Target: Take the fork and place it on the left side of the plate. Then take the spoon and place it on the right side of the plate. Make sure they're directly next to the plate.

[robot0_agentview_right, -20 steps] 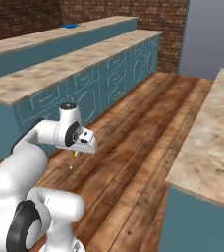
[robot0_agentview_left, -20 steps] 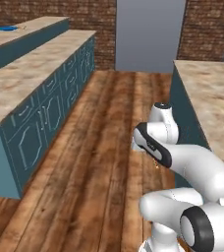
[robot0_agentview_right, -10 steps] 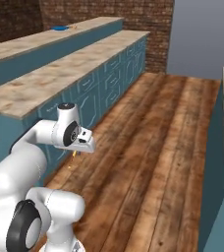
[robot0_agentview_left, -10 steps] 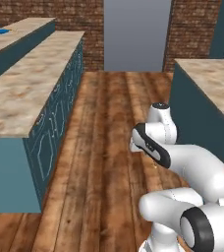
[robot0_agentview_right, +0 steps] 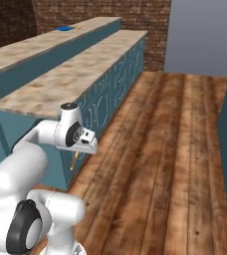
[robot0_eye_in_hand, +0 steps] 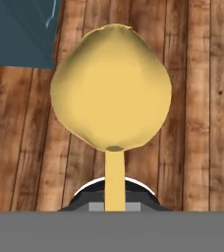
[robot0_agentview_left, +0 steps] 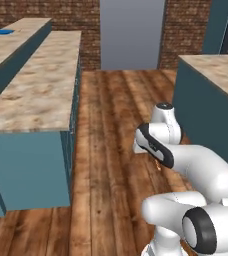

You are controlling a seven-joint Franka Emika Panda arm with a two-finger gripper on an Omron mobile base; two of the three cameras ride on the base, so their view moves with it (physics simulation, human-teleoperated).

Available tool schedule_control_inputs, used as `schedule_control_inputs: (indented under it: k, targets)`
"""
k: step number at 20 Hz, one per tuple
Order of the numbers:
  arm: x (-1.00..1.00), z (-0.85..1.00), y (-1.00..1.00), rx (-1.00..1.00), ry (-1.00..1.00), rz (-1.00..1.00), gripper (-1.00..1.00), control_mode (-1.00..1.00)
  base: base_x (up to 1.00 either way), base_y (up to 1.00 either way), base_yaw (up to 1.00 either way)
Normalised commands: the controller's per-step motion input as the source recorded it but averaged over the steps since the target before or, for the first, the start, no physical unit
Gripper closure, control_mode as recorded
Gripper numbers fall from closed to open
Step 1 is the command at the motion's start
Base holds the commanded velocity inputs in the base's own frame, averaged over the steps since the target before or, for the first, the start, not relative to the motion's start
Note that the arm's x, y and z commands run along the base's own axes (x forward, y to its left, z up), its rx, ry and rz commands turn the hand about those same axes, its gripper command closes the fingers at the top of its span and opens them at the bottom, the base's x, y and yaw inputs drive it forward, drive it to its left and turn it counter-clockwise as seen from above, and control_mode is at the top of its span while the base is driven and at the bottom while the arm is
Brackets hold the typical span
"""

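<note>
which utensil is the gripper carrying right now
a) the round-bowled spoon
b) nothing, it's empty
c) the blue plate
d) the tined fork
a: the hand view shows the spoon, its rounded yellow bowl and thin handle running down into the gripper, held above the wooden floor.

arm [robot0_agentview_left: 201, 167]: glossy white rounded links | dark joints | white base
</note>
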Motion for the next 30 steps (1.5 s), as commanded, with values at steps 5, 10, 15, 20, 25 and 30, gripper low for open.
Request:
schedule_control_inputs:
  k: [5,10,15,20,25,30]
  targets:
    - [0.0,0.0,0.0,0.0,0.0,0.0,1.0,1.0,-0.25,1.0,-0.1]
    - [0.0,0.0,0.0,0.0,0.0,0.0,1.0,1.0,0.09,1.0,0.0]
    - [0.0,0.0,0.0,0.0,0.0,0.0,1.0,1.0,0.22,1.0,0.0]
    - [0.0,0.0,0.0,0.0,0.0,0.0,1.0,1.0,0.2,1.0,0.0]
    - [0.0,0.0,0.0,0.0,0.0,0.0,1.0,1.0,0.24,1.0,0.0]
    - [0.0,0.0,0.0,0.0,0.0,0.0,1.0,1.0,0.24,1.0,0.0]
